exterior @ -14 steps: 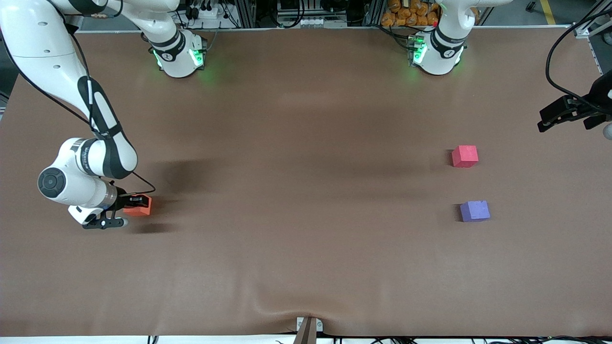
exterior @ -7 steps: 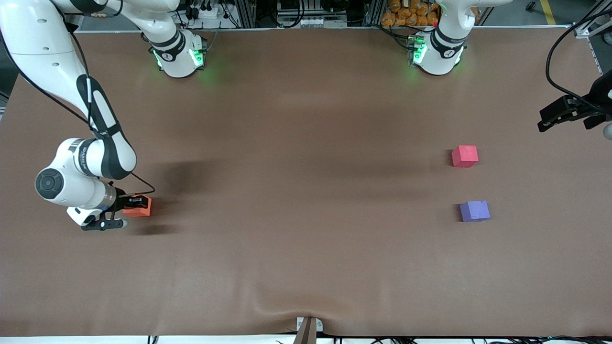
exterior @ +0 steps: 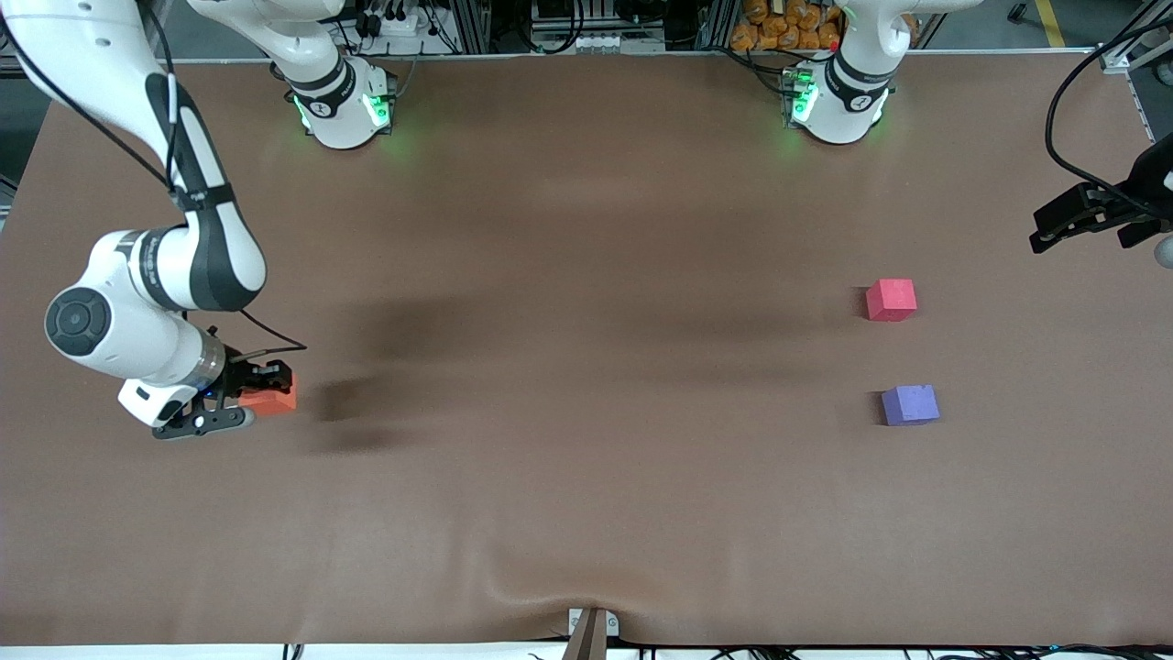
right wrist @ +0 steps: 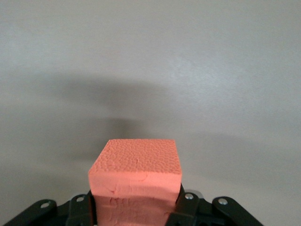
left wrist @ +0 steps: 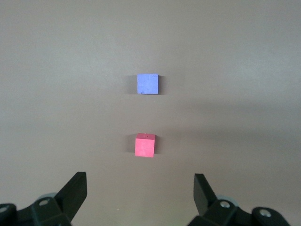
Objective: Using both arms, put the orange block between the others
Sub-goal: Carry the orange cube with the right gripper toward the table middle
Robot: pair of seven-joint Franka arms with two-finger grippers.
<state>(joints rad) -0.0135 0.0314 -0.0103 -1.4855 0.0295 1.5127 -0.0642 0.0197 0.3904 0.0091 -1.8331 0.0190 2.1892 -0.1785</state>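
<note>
Jaws of the right gripper (exterior: pixel 264 385) are closed on the orange block (exterior: pixel 272 398); in the right wrist view I see the block (right wrist: pixel 136 183) pinched between both fingers (right wrist: pixel 83 209), its foam sides squeezed in slightly at the contact. From the front view I read the block as lifted well off the table (exterior: pixel 586 367), with its shadow cast on the brown surface toward the middle. It sits over the right arm's end of the table.

Left gripper (exterior: pixel 1081 220) waits at the table's edge on the left arm's end, raised above the surface. In the left wrist view I see its two fingers (left wrist: pixel 75 190) spread wide with nothing between them.

Red cube (exterior: pixel 891 299) and purple cube (exterior: pixel 910 404) both rest on the table toward the left arm's end, well apart from the orange block. The purple one lies nearer the front camera than the red one, with a bare gap of table between them. In the left wrist view both cubes show in line ahead of the open fingers, red (left wrist: pixel 145 145) closer to the gripper, purple (left wrist: pixel 147 84) past it.

Both arm bases show green lights.
</note>
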